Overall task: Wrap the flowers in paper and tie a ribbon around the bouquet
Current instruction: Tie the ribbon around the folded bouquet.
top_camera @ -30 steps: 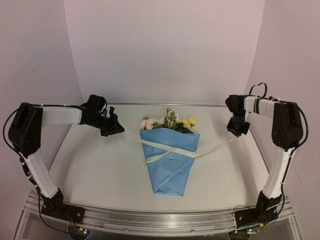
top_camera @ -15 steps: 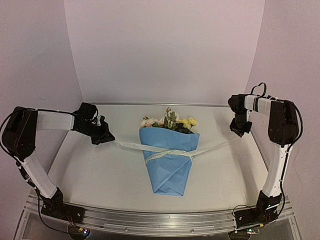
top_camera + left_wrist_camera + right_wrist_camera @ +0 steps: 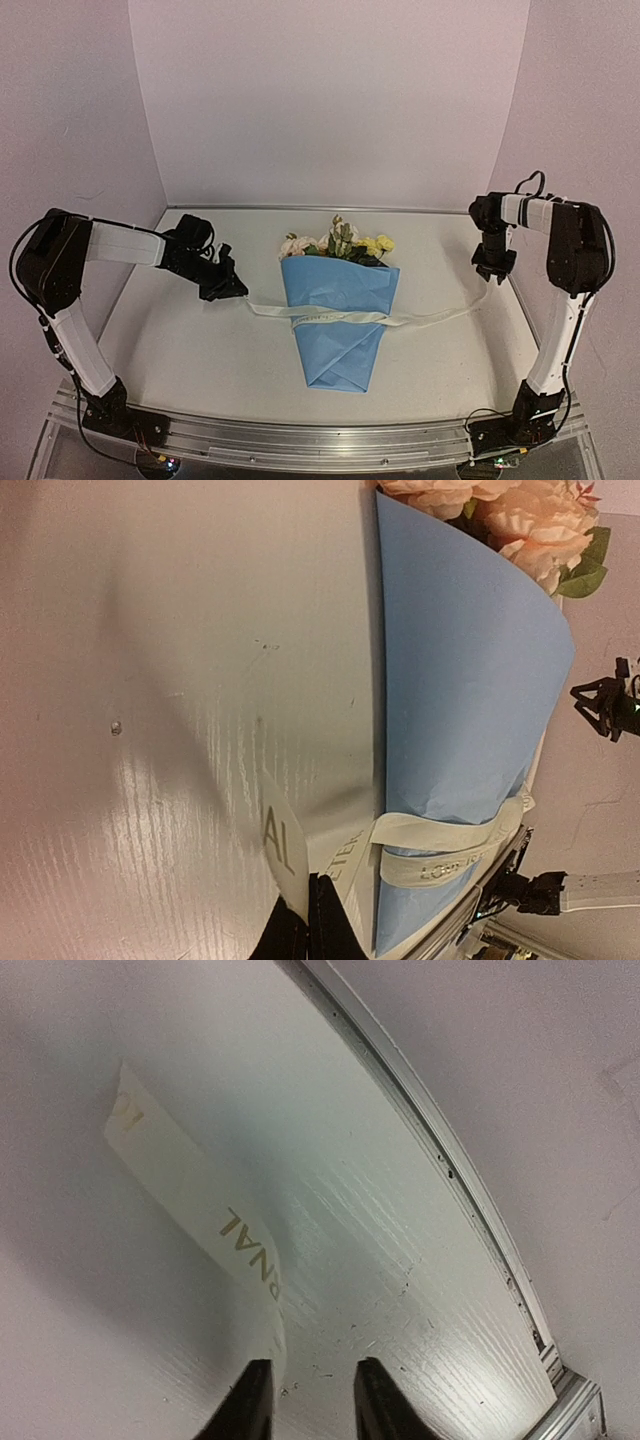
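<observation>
Flowers [image 3: 340, 242] wrapped in paper [image 3: 338, 345], lying mid-table [image 3: 180, 350]. Ribbon [image 3: 330, 316] ran across cone, looked unknotted. My left gripper [image 3: 236, 292] pinched one end; right gripper [image 3: 493, 274] stood spread, other end loose. Bow left to tie.

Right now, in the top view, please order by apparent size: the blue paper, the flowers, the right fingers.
Largest: blue paper.
Then: flowers, only the part above the paper showing.
Smallest: right fingers.

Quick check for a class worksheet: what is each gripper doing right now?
Left gripper: closed, pinching one end of the ribbon.
Right gripper: open, fingers apart, not clamping the ribbon.
</observation>
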Controlling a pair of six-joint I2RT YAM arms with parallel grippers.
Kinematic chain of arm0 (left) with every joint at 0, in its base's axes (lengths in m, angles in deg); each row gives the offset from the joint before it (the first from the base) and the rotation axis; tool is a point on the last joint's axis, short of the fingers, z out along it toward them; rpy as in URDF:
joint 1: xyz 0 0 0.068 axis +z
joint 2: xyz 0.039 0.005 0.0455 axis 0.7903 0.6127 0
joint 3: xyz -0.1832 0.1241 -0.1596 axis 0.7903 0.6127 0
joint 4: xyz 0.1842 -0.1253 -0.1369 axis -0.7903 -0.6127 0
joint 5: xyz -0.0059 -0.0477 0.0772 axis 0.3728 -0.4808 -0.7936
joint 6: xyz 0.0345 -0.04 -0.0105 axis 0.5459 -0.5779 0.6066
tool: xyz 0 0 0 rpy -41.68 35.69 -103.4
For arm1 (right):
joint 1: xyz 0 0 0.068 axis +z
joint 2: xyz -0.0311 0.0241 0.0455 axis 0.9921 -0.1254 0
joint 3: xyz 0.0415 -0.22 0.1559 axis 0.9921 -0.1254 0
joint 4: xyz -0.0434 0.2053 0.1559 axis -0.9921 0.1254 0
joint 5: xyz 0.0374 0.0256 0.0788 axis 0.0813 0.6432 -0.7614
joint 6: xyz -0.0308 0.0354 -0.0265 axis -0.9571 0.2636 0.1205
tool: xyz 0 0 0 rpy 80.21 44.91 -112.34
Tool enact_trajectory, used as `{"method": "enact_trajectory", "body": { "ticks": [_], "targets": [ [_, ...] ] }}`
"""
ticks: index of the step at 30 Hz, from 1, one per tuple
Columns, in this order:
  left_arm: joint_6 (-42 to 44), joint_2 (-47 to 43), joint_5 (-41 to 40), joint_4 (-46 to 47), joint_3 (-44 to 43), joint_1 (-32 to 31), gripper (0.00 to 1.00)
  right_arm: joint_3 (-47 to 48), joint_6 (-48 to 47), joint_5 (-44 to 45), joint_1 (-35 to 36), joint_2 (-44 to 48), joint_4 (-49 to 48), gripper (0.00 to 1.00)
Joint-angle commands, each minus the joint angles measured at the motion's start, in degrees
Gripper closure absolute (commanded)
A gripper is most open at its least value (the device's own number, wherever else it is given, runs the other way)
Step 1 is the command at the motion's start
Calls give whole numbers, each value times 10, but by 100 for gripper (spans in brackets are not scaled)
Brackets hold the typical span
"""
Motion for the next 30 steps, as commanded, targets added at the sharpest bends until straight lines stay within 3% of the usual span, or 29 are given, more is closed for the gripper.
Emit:
{"method": "enact_trajectory", "body": {
  "ticks": [1,5,13,20,30],
  "targets": [
    [-8,20,7,28,-26,-24,100,-20,-13,-41,39,55,-10,47],
    [-16,25,12,37,-28,-27,100,-87,-34,-91,81,124,-63,32],
    [-22,30,20,40,-33,-27,100,-280,-106,-163,263,279,-249,25],
    [-15,36,25,31,-47,-26,100,-275,-177,-177,363,241,-267,25],
    [-10,30,30,25,-52,-16,100,-248,-192,-191,387,178,-259,36]
  ]
}}
